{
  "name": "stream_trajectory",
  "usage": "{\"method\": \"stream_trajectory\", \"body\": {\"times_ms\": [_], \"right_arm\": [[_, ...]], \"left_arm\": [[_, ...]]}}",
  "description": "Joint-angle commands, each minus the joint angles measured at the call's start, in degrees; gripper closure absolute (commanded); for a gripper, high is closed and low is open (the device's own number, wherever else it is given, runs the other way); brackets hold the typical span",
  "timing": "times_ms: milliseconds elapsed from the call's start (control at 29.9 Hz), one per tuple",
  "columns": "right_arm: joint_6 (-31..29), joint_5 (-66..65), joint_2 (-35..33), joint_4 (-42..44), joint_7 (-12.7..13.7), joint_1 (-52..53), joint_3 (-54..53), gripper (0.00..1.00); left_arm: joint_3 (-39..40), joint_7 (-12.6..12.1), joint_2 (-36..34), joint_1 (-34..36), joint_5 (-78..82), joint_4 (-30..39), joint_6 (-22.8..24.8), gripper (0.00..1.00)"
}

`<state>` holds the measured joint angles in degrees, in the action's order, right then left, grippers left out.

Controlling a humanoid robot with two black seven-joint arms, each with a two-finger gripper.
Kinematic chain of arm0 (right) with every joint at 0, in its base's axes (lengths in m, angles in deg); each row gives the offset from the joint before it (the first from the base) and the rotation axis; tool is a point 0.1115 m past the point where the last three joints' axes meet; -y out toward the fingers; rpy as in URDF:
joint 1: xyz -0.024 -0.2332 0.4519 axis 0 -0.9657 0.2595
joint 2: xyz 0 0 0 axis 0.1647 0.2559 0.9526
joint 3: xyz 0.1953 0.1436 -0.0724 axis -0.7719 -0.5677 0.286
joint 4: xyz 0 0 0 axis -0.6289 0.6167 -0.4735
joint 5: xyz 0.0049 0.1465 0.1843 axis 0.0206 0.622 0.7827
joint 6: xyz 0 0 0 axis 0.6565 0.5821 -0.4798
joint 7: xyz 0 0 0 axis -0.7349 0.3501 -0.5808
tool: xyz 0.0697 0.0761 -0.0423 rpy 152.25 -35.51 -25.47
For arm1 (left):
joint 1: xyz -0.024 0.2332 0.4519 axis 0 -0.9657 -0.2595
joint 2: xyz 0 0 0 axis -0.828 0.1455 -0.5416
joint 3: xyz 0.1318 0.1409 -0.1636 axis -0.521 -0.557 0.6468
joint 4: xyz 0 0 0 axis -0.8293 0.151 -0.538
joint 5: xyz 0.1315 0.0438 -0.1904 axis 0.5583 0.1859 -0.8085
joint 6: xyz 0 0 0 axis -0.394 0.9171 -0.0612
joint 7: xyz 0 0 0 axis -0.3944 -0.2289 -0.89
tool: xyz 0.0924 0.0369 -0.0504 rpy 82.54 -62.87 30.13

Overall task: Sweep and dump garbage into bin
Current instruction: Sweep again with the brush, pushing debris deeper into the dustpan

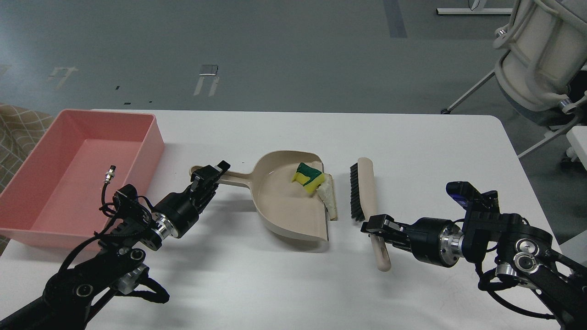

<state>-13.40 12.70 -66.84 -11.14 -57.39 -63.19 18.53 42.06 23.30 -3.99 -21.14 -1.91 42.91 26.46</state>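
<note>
The garbage lies at the beige dustpan's open right edge: a yellow and green sponge [309, 177] inside and a white bread-like slice [329, 200] sticking mostly out. My left gripper [209, 176] is shut on the dustpan's long handle, and a shadow under the pan shows it is slightly raised. The pink bin [152, 153] stands at the table's left, with nothing in it. My right gripper [375, 228] is shut on the handle of the beige brush [364, 192], which lies low on the table just right of the dustpan, bristles facing it.
The white table [412, 146] ends close behind the bin and at the right. A white chair [541, 55] stands on the floor beyond the table's right back corner. A woven beige thing [18, 133] shows left of the bin.
</note>
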Motion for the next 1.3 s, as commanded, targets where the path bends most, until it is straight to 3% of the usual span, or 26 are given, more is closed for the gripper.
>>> {"method": "stream_trajectory", "body": {"times_ms": [0,301,870,1070,1271], "right_arm": [[0.0,0.0,0.04,0.07,0.01,-0.19,0.02,1.0],[0.0,0.0,0.66,0.07,0.1,-0.37,0.11,1.0],[0.0,0.0,9.62,0.87,0.36,2.53,0.28,1.0],[0.0,2.98,8.75,-1.86,0.36,3.77,-2.43,1.0],[0.0,7.56,2.42,-2.56,0.36,3.24,-9.73,1.0]], "left_arm": [[-0.19,-0.11,0.31,0.56,0.06,-0.01,-0.06,1.0],[-4.06,-0.02,0.31,2.15,-0.03,-0.63,-1.03,1.0],[-3.98,0.07,0.31,2.32,-0.03,-0.63,-1.21,1.0],[-3.97,0.25,0.31,2.24,-0.2,-0.63,-1.29,1.0],[-3.63,0.33,0.31,2.32,-0.82,-0.63,-1.29,1.0]]}}
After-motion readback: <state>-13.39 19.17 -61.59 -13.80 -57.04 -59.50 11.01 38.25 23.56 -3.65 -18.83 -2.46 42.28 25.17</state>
